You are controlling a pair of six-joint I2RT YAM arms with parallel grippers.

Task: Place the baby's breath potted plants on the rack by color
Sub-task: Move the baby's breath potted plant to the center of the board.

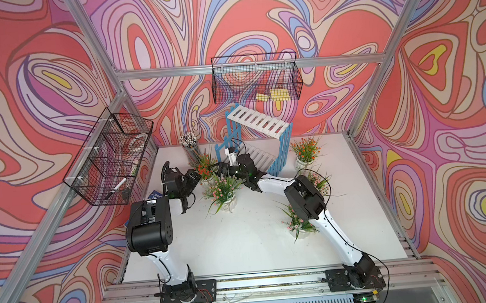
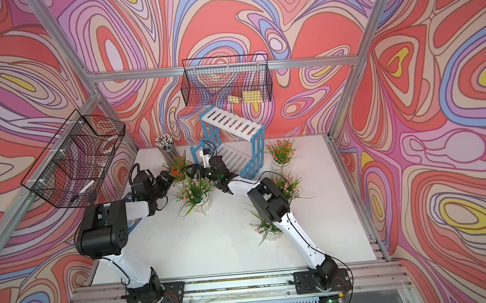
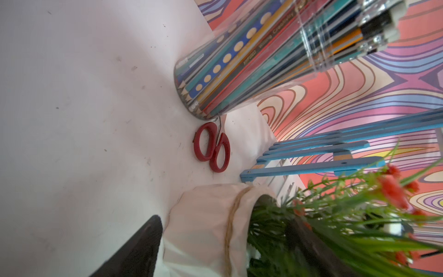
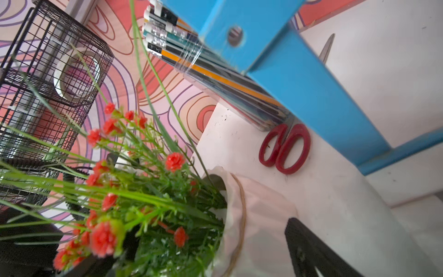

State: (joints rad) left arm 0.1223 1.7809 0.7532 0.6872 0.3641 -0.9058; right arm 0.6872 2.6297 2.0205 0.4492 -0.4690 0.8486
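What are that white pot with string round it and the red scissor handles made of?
The pot looks matte and softly creased, so perhaps paper pulp or cloth rather than glazed ceramic. The string looks like rough brown jute twine, fibres twisted. The scissor handles are smooth, glossy red, probably plastic.

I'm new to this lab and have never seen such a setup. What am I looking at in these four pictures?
Two robot arms are bolted along the front of a white table. Two pictures look down from overhead; two come from cameras on the arms' wrists. On the table: five small potted plants, a blue-and-white rack, a clear cup of pencils, red scissors. The left end effector and the right end effector flank the orange-flowered plant beside the rack; whether either grips it, I cannot tell.
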